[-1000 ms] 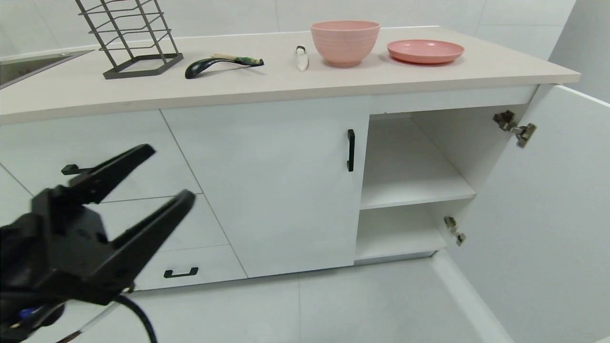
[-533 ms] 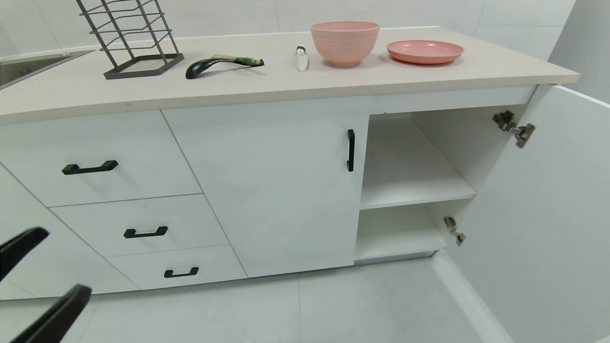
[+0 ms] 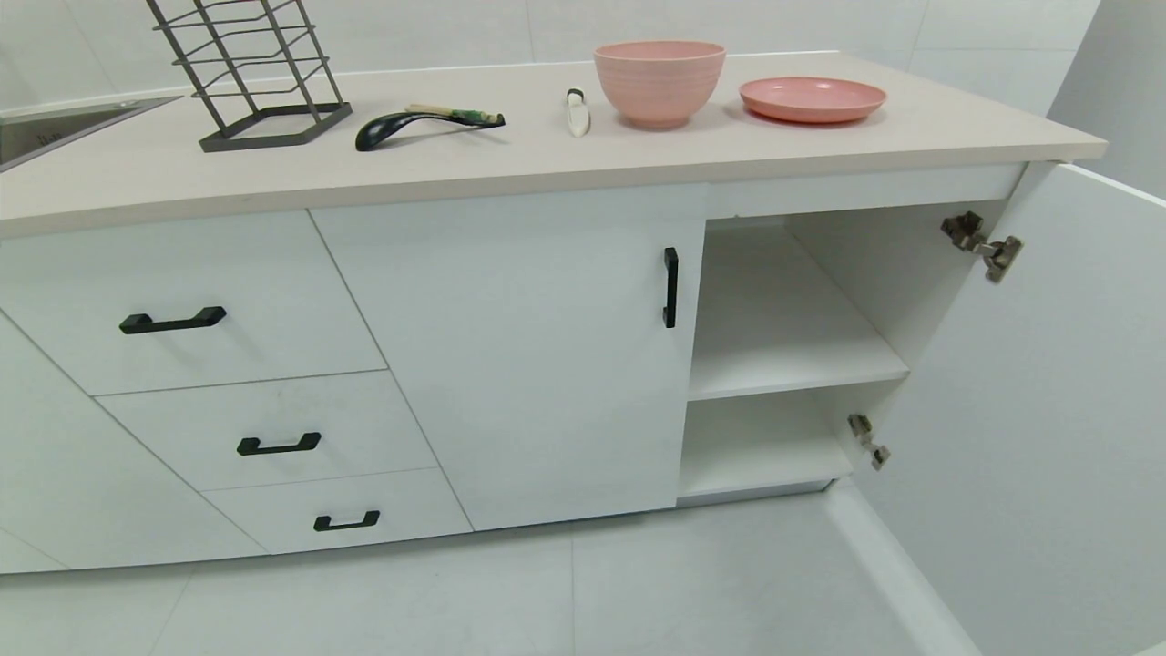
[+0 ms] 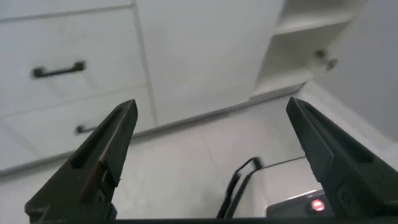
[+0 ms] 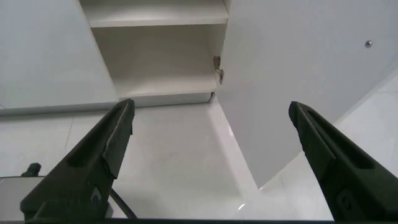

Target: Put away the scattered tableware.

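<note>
On the beige countertop (image 3: 547, 164) stand a pink bowl (image 3: 659, 80) and, to its right, a pink plate (image 3: 813, 97). Left of the bowl lie a small white spoon (image 3: 577, 110), a black ladle (image 3: 401, 127) and a light utensil with a green handle (image 3: 455, 113) resting on it. My left gripper (image 4: 211, 124) hangs open low over the floor, facing the drawers (image 4: 62, 74). My right gripper (image 5: 211, 124) is open too, low in front of the open cupboard's bottom shelf (image 5: 155, 53). Nothing is between either pair of fingers.
A dark wire rack (image 3: 255, 73) stands at the counter's left, beside a sink (image 3: 55, 123). Below are three drawers (image 3: 273, 437) with black handles, a shut door (image 3: 547, 364), and an open cupboard (image 3: 783, 346) with two bare shelves. Its door (image 3: 1048, 410) swings out to the right.
In the head view my left gripper has dropped down and to the left, out of that picture. The tableware on the counter has not moved.
</note>
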You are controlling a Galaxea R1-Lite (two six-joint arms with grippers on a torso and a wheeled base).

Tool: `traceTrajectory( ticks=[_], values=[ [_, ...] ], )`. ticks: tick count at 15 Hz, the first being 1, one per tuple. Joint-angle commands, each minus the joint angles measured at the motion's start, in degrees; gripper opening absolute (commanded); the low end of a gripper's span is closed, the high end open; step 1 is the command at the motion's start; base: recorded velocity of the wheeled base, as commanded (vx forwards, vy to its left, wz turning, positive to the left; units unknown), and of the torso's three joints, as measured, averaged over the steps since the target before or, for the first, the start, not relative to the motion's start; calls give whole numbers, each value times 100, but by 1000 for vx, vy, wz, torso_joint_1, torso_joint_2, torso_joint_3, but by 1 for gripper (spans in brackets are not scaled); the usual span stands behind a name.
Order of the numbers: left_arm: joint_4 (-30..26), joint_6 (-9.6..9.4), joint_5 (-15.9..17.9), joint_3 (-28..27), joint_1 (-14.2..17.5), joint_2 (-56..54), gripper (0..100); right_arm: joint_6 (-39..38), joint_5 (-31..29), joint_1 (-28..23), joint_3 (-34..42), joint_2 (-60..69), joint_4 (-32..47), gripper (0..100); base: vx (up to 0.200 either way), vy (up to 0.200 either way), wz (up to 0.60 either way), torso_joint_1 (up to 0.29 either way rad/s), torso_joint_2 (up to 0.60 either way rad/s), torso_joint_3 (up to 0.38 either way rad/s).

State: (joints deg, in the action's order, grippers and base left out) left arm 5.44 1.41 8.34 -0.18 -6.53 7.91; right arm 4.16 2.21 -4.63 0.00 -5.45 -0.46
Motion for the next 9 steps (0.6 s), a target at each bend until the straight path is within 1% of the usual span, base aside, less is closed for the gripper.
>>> traceTrajectory(
  ticks=[1, 2, 3, 4, 5, 6, 7, 8, 9],
  values=[
    [-131, -45, -69, 1, 249, -273, 100, -38, -36, -3, 0, 0, 29, 100, 0, 0, 0, 0, 0, 0],
    [-280, -36, -60, 1, 548, -554, 100, -82, -36, -3, 0, -9, 29, 100, 0, 0, 0, 0, 0, 0],
    [-315, -54, -78, -8, 662, -791, 100, -99, -36, -3, 0, -9, 29, 100, 0, 0, 0, 0, 0, 0],
    [-298, -54, -201, 1, 653, -791, 100, -91, -27, -3, 0, -9, 29, 100, 0, 0, 0, 0, 0, 0],
    [-254, -62, -597, 18, 662, -791, 100, -91, -27, -3, 0, -9, 29, 100, 0, 0, 0, 0, 0, 0],
    [-403, -273, -1317, 18, 662, -791, 100, -82, -19, -3, 0, -9, 29, 100, 0, 0, 0, 0, 0, 0],
    [-438, -106, -1344, 18, 662, -791, 100, 6, 34, -3, 0, -9, 11, 100, 0, 0, 0, 0, 0, 0],
    [-473, 8, -1317, 18, 662, -791, 100, 182, 263, -3, 0, -9, 2, 100, 0, 0, 0, 0, 0, 0],
    [-482, 34, -1308, 18, 662, -791, 100, 208, 307, -3, 0, -9, 2, 100, 0, 0, 0, 0, 0, 0]
  ],
)
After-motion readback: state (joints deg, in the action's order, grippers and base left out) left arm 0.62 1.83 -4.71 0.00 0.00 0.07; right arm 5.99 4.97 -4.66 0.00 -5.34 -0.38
